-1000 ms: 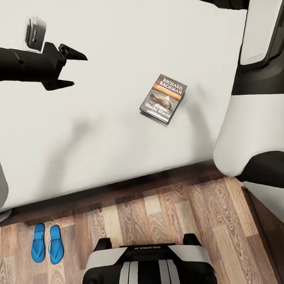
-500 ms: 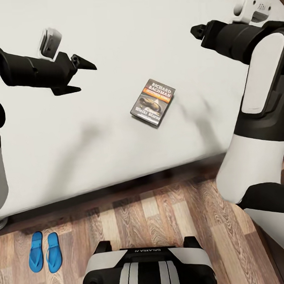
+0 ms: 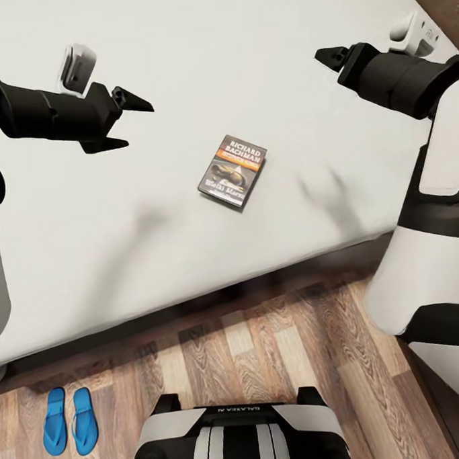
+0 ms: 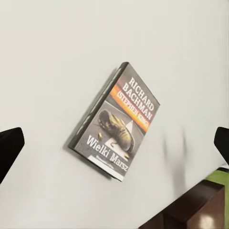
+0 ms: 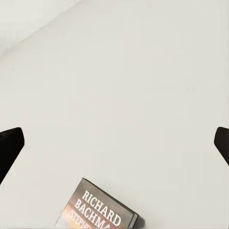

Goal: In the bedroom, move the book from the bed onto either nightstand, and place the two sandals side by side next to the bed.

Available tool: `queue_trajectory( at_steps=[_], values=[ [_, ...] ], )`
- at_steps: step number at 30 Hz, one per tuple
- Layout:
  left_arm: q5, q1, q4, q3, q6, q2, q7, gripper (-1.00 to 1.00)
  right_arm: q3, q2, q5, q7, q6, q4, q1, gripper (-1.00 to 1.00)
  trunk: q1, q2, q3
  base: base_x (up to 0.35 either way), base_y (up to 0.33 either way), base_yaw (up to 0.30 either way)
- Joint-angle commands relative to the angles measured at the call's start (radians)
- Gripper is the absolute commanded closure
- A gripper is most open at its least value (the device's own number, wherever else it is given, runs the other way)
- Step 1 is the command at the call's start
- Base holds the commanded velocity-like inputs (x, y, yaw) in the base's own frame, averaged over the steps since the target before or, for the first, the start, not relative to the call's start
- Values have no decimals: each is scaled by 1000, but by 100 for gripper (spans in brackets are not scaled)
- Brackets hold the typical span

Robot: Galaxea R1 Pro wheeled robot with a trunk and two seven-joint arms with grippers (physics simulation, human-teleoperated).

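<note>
- Book (image 3: 232, 171) flat on bed (image 3: 260, 46), centre of head frame, cover up, tilted with title end toward upper right; nothing touching it.
- Cover legible in left wrist view (image 4: 116, 140): "RICHARD BACHMAN" in white, orange band, dark picture of a shoe, "Wielki Marsz" below.
- Top edge of book also at bottom of right wrist frame (image 5: 99, 208), pale mattress all around.
- Left gripper (image 3: 124, 120) at upper left of head frame, above mattress, fingers spread, nothing between them; well apart from book.
- Black fingertips at both side edges of left wrist frame, wide gap, book lying between them further off.
- Right gripper (image 3: 331, 56) at upper right of head frame, over mattress, pointing toward frame's left; well apart from book.
- Right fingertips at far side edges of right wrist frame: spread wide, empty.
- Sandals (image 3: 70, 420) at lower left of head frame on wood-plank floor (image 3: 262, 342), side by side, nearly touching, toes away from bed, near dark bed frame edge.
- Robot base (image 3: 240, 434) at bottom centre on floor, facing bed.
- Dark brown wood at lower right of left wrist frame (image 4: 200, 210), beyond mattress edge; green strip beside it.
</note>
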Motion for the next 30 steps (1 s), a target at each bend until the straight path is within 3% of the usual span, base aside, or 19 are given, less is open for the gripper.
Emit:
queue_trajectory(
  at_steps=[1, 9, 15, 20, 21, 23, 29, 30],
  values=[
    [7, -1, 0, 0, 4, 1, 9, -100, -2, -5, -22, -5, 4, 0, 0, -100, 0, 0, 1, 0, 0, -105],
    [6, 0, 0, -2, 5, 2, 13, -100, -2, -50, -113, -3, 4, -2, 2, -100, 0, 0, 14, 0, 0, -105],
    [-15, 11, -1, -9, 6, 4, 18, -100, 2, -111, -262, -3, 4, -2, 27, -100, 0, 0, 23, 0, 0, -104],
    [-107, 42, -1, -11, 6, 4, 6, -100, 6, -167, -402, -4, 4, -2, 58, -100, 0, 0, 31, 0, 0, -97],
    [-164, 76, -1, -11, 7, 7, -39, -100, 7, -186, -454, -4, 4, -2, 87, -100, 0, 0, 33, 0, 0, -88],
    [-182, 90, -1, -11, 7, 11, -62, -100, 8, -190, -466, -4, 4, -2, 99, -100, 0, 0, 36, 0, 0, -88],
    [-313, 169, 5, -7, 16, 60, -288, -100, 25, -204, -499, -4, 4, -2, 169, -100, 0, 0, 46, 0, 0, -84],
    [-313, 169, 5, -7, 16, 60, -288, -100, 25, -204, -499, -4, 4, -2, 169, -100, 0, 0, 47, 0, 0, -82]
  ],
)
